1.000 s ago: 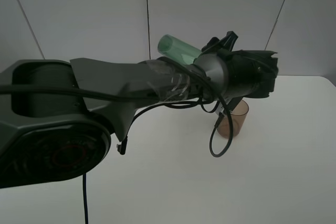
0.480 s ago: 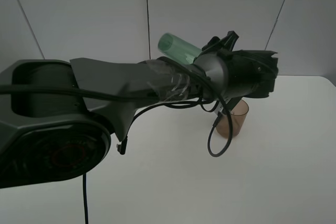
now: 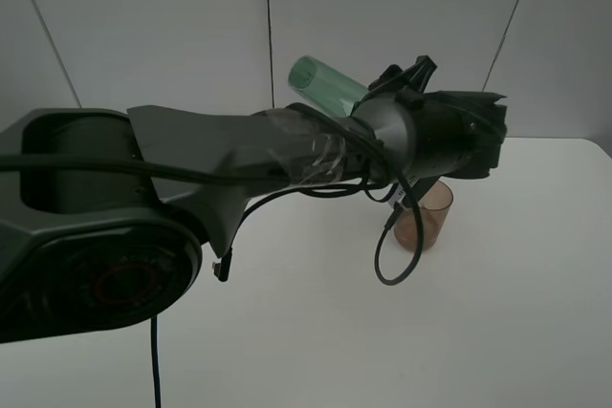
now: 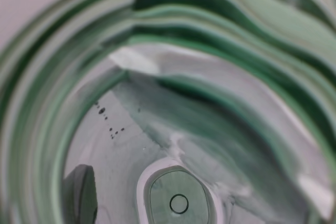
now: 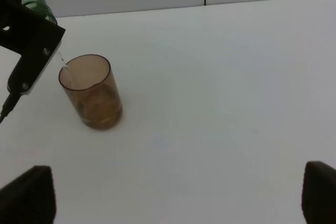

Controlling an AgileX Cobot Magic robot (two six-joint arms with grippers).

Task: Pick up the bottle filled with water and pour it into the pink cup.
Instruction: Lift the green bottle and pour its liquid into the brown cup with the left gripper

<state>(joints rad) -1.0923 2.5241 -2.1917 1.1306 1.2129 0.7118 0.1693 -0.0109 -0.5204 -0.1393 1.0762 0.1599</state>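
Observation:
My left gripper point(image 3: 438, 133) is shut on the green bottle point(image 3: 325, 86) and holds it tilted over the pink cup point(image 3: 427, 222), base up toward the back left. The arm hides the bottle's neck in the high view. The bottle's green wall point(image 4: 210, 103) fills the left wrist view. In the right wrist view the cup point(image 5: 92, 95) stands upright on the white table, with a thin stream of water point(image 5: 63, 62) falling inside its rim from the bottle point(image 5: 35, 1) above. My right gripper point(image 5: 168, 198) is open and empty, well short of the cup.
The left arm's body point(image 3: 143, 188) and a hanging black cable loop point(image 3: 392, 260) cover the left and middle of the high view. The white table point(image 5: 226, 77) stretches around the cup. A pale panelled wall point(image 3: 172, 16) stands behind.
The bottle has stayed tilted over the cup with hardly any shift. The hanging cable loop has swung slightly to the left. The right arm has not moved.

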